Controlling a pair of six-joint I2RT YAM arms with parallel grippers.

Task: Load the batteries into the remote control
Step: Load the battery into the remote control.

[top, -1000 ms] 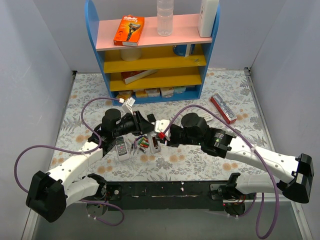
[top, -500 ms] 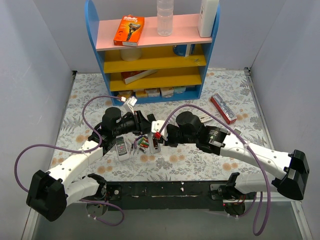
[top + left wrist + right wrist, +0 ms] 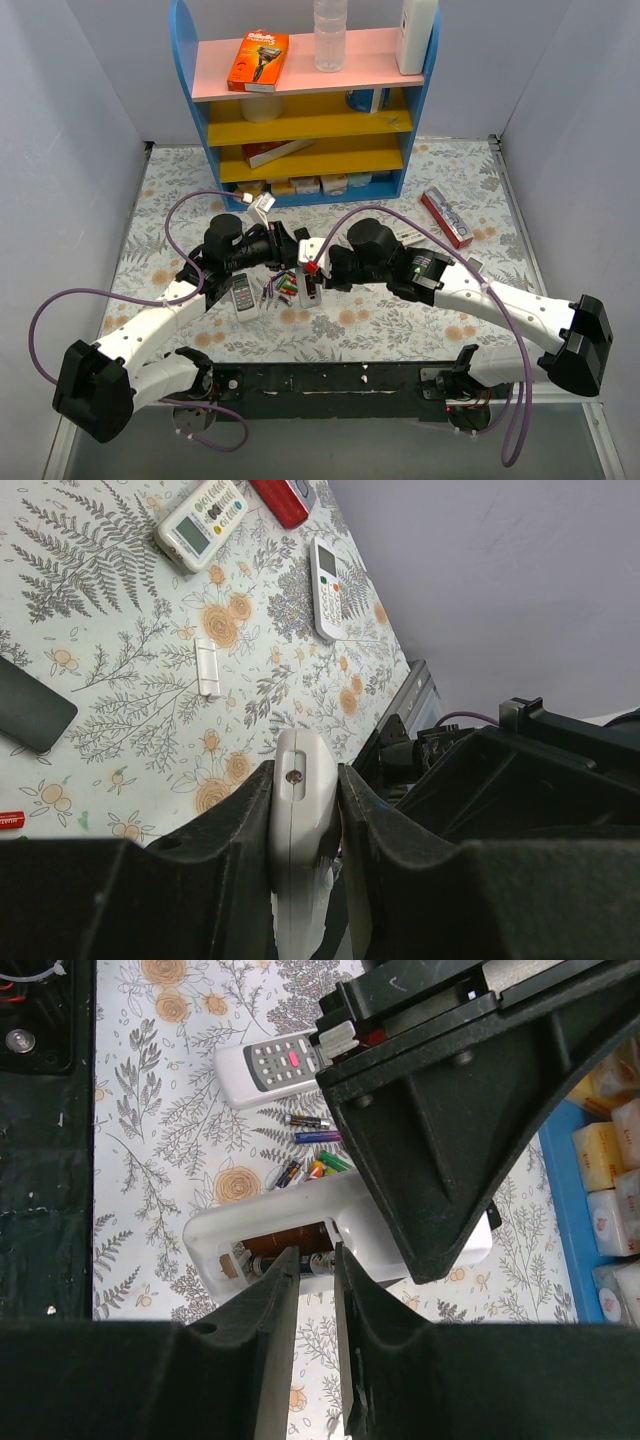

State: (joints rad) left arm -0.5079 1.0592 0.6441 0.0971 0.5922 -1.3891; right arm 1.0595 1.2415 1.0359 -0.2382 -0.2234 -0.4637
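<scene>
My left gripper is shut on the end of a white remote and holds it above the table. In the right wrist view this remote shows its back with the battery compartment open. My right gripper has its fingers close together, with the tips in the compartment on a dark cell. Loose batteries in red, green and purple lie on the cloth beside it, and show in the top view. A slim black remote lies untouched on the table.
A grey-white button remote lies left of the batteries. Two white remotes, a small white cover piece and a red box lie further right. A blue shelf unit stands at the back.
My right arm has moved down a little and brought its fingertips onto the held remote's open compartment. My left gripper has kept its hold and hardly moved.
</scene>
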